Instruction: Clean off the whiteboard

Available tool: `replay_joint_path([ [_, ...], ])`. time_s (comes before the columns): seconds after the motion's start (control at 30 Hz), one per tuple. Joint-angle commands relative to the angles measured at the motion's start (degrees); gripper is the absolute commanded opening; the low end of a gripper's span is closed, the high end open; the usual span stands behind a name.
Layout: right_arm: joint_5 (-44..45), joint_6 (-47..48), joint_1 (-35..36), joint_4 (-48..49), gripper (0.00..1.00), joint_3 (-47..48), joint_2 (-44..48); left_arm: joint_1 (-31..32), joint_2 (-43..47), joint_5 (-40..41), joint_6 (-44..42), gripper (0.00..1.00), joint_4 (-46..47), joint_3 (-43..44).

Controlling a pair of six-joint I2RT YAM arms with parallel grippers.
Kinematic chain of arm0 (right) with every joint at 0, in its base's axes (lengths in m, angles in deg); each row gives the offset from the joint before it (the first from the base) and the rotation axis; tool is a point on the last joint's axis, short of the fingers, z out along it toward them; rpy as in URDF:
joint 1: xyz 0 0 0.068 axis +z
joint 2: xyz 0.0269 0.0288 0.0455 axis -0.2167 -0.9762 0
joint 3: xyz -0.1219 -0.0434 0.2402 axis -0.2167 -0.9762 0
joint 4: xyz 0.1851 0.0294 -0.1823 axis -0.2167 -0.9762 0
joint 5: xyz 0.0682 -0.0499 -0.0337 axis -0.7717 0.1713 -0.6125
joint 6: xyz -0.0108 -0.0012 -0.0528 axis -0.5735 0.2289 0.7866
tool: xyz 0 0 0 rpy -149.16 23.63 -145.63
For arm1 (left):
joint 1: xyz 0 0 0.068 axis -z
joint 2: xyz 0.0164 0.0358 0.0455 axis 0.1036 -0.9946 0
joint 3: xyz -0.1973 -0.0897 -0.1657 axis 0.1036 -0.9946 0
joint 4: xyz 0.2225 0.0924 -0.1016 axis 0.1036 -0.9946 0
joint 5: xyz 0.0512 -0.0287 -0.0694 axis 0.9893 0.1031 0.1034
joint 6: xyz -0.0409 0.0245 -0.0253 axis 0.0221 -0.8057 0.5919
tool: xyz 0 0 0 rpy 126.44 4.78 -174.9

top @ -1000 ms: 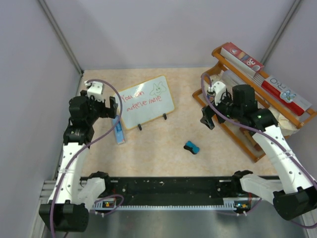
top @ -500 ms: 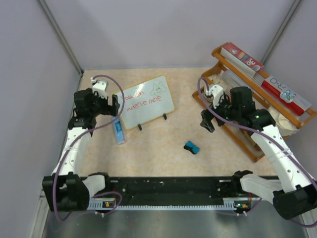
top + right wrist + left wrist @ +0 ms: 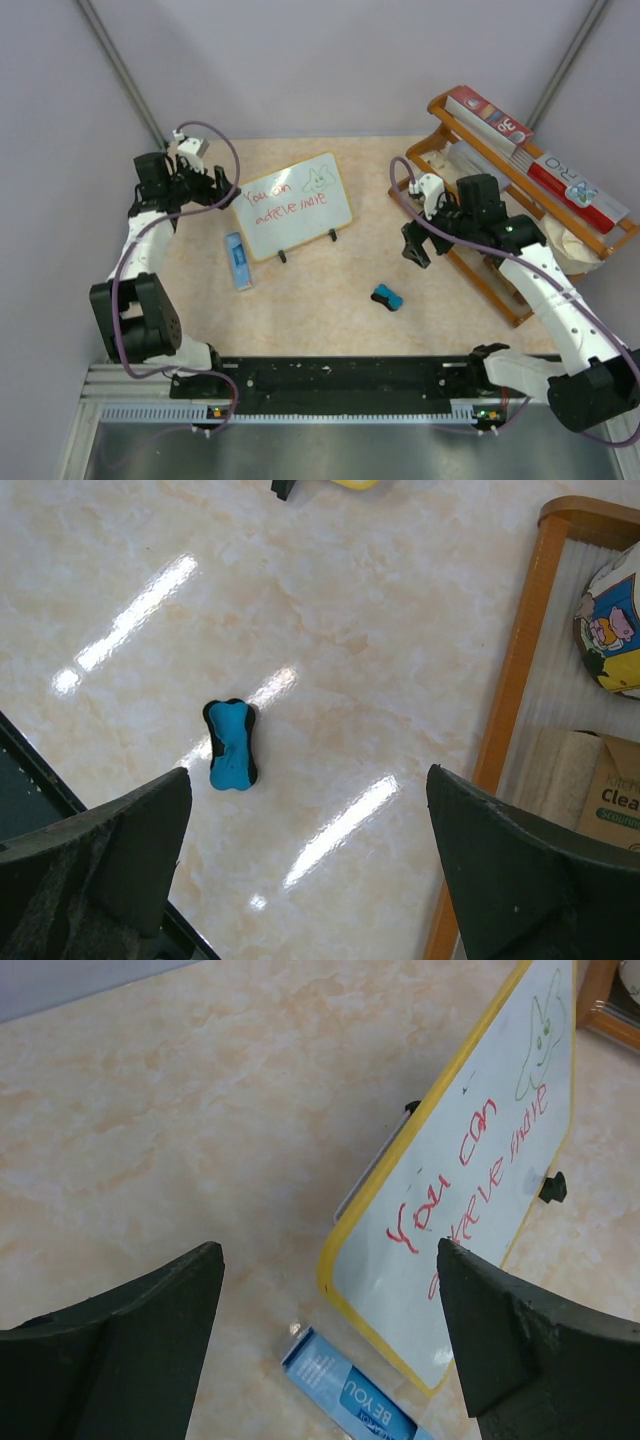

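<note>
The whiteboard stands tilted on two black feet at mid-left of the table, with red writing and a green doodle on it; it also shows in the left wrist view. My left gripper is open and empty, just left of the board's left edge. The blue-black eraser lies on the table right of centre; it also shows in the right wrist view. My right gripper is open and empty, above the table up and to the right of the eraser.
A narrow blue marker box lies in front of the board's left corner and shows in the left wrist view. A wooden rack with boxes and cloths stands at the right. Grey walls enclose the table.
My left arm has swung back, its gripper now beside the board's left edge. My right gripper has dipped slightly.
</note>
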Motion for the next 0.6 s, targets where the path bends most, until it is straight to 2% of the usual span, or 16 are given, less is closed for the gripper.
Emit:
replay_joint_path([
  [0.0,-1.9,0.84,0.95,1.01,0.99,0.19,-1.18,-0.49,-5.78,-10.02,-1.19,0.85,1.94,6.2],
  [0.1,-1.73,0.84,0.95,1.01,0.99,0.19,-1.44,-0.67,-9.65,-12.74,-0.66,0.8,2.03,8.49],
  [0.23,-0.94,0.84,1.04,1.01,0.99,0.19,-1.44,-0.76,-13.43,-16.6,-1.45,0.78,1.94,10.08],
  [0.4,-0.41,0.93,0.95,1.09,0.99,-0.51,-1.97,-0.84,-15.37,-22.58,-1.98,0.71,1.59,10.87],
  [0.57,-0.5,0.67,0.95,1.18,0.99,-0.95,-2.5,-0.84,-16.34,-24.0,-1.46,0.61,1.94,10.79],
])
